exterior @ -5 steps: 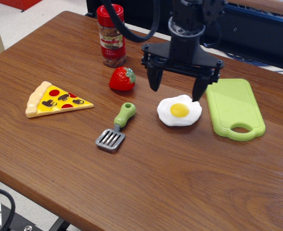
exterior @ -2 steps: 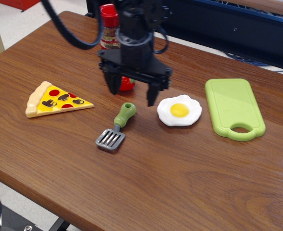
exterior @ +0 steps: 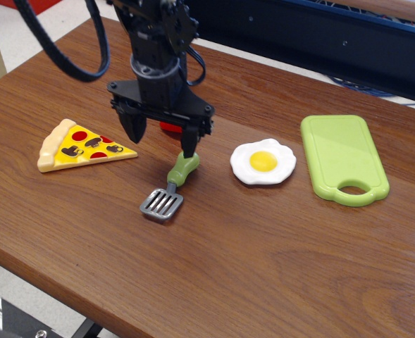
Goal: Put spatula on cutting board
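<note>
The spatula [exterior: 170,187] lies flat on the wooden table, its olive-green handle pointing up-right and its grey slotted blade toward the front-left. The lime-green cutting board [exterior: 343,158] lies at the right with its handle cutout toward the front, nothing on it. My gripper [exterior: 160,141] hangs open just behind and left of the spatula's handle. Its right fingertip [exterior: 189,147] is right at the handle's top end and its left fingertip is over bare table. It holds nothing.
A white fried egg [exterior: 263,162] lies between the spatula and the board. A pizza slice [exterior: 77,146] lies at the left. A red strawberry [exterior: 169,127] is mostly hidden behind the gripper. The table's front edge [exterior: 122,310] runs below.
The gripper has swept left from above the fried egg to the spatula's handle and lowered, staying open. It now hides the spice jar and most of the strawberry. The objects have not moved.
</note>
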{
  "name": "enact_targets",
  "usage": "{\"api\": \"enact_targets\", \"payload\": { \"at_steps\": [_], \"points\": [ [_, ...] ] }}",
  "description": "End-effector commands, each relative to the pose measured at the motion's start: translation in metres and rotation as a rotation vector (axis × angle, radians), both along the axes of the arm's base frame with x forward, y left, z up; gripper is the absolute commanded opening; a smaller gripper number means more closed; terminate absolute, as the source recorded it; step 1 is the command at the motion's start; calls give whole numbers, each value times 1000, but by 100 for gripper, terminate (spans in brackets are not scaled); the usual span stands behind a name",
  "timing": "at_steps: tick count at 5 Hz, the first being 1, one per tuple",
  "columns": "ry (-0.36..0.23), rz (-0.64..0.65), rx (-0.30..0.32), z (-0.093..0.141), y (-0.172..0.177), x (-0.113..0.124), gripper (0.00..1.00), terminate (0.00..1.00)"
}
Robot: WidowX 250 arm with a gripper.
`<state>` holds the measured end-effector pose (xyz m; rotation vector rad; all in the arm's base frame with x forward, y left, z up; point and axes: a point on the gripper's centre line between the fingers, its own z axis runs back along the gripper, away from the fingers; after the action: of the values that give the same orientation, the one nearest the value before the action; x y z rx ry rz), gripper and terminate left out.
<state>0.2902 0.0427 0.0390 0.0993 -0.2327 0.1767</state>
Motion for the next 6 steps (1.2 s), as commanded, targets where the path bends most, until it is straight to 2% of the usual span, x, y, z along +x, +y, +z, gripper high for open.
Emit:
{"api": "enact_targets", "payload": {
  "at_steps": [1, 2, 3, 4, 5, 6],
  "points": [
    [-15, 1, -29, 0, -11, 4, 100, 0],
    [3, 47, 40, -14, -9, 6, 100, 0],
    [37, 46, 61, -24, -11, 6, 100, 0],
    [40, 52, 39, -28, -16, 10, 100, 0],
    [47, 56, 35, -28, -15, 11, 0, 0],
    [49, 68, 41, -27, -10, 12, 0, 0]
  ]
}}
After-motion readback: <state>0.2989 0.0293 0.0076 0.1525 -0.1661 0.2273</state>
